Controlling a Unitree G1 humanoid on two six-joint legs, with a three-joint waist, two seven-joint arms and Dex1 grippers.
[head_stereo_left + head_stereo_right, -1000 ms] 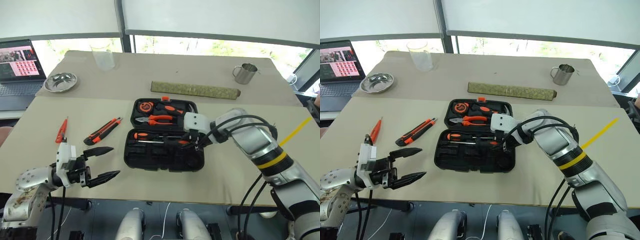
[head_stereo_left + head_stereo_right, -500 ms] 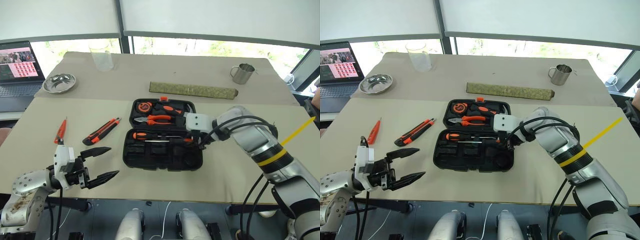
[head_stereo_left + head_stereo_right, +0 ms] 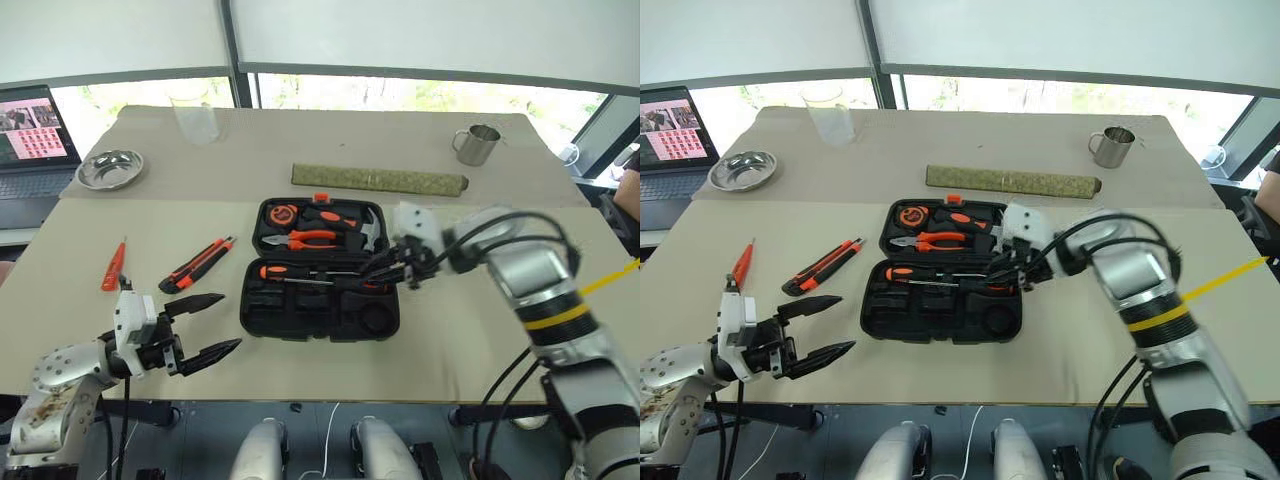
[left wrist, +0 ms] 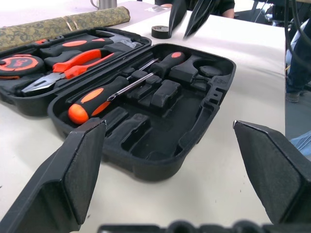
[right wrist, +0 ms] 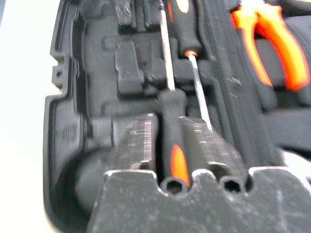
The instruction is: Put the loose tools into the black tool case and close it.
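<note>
The black tool case [image 3: 300, 312] lies open mid-table. Two black-and-orange screwdrivers rest in its near half, one handle to the left [image 3: 285, 272], the other to the right [image 4: 167, 60]. My right gripper [image 3: 370, 270] hovers just above that right handle, its fingers parted with nothing between them. The utility knife [image 3: 195, 265] and the orange tester screwdriver [image 3: 113, 268] lie on the table left of the case. A small dark tape roll [image 4: 160, 31] sits beyond the case. Near the front left edge my left gripper [image 3: 230, 322] stands wide open and empty, pointing at the case.
Pliers [image 3: 310, 238], a tape measure [image 3: 290, 212] and a hammer [image 3: 365, 228] fill the case's far half. Behind it lies an olive bar [image 3: 380, 179]. A metal mug [image 3: 477, 143], glass cup [image 3: 193, 115], steel bowl [image 3: 103, 168] and laptop [image 3: 30, 130] line the far side.
My right wrist has swung and drawn back toward the case's right end; its fingers have come off the right screwdriver handle and opened. The left gripper kept still. The view shifted slightly.
</note>
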